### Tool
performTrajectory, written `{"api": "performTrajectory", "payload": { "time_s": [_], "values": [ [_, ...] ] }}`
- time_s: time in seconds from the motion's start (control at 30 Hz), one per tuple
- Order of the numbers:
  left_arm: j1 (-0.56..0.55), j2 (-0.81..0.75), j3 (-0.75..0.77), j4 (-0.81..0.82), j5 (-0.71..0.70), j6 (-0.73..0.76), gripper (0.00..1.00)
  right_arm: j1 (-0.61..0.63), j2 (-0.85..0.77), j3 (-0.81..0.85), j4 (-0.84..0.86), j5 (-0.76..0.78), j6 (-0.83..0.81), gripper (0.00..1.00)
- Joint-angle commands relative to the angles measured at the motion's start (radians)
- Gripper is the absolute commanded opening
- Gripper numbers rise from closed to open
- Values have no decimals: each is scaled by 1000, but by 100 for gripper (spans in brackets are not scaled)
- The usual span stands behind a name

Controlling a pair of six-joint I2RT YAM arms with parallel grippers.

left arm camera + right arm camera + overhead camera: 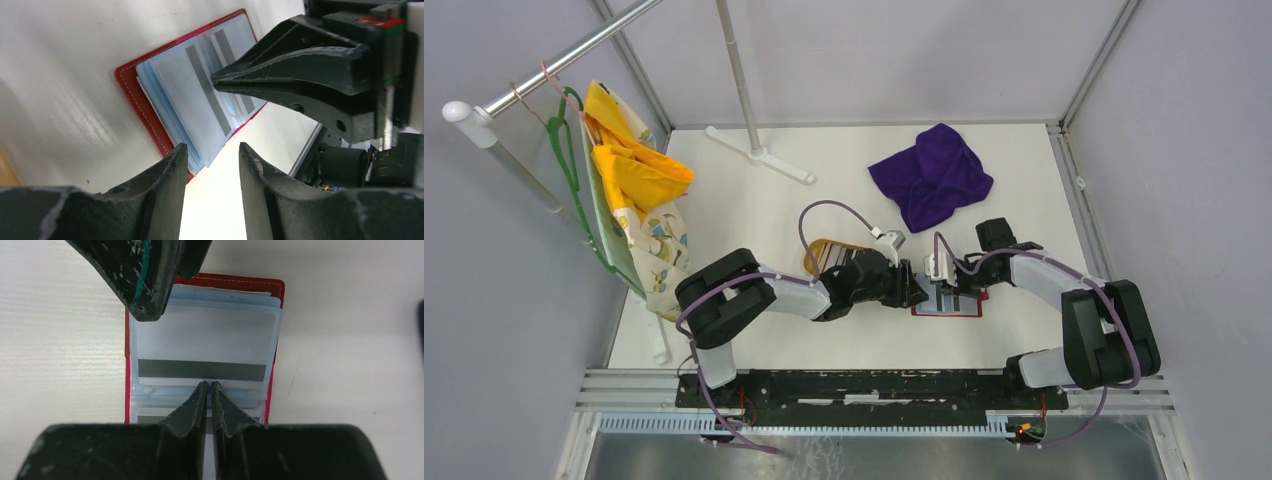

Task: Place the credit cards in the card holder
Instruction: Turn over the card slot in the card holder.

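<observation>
Red card holder [250,281] lies open at 4 o'clock from table [844,330] centre; white card [202,340] in its floppy clear sleeve [210,310] looks thin, stiff, slick, best pinched by an edge; right gripper [209,387], jaws nearly together and empty, tips at the fold; left gripper [212,150] half open, empty, at its 9 o'clock.

Two hands crowd the open holder [946,303]: right hand [944,275] on its middle, left hand [914,285] over its left edge. Bare desk [874,340] lies nearer; cloth [932,175] well behind.
</observation>
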Motion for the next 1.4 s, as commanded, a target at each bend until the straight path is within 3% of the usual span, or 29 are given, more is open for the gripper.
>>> {"api": "performTrajectory", "payload": {
  "time_s": [0.0, 0.83, 1.37],
  "values": [
    [7, 22, 42, 50, 21, -55, 49, 14, 36, 5, -17, 38, -9, 12],
    [11, 88, 103, 1, 49, -42, 50, 15, 37, 8, -23, 41, -6, 12],
    [8, 38, 102, -77, -5, -12, 53, 15, 36, 8, -26, 41, -3, 12]
  ]
}}
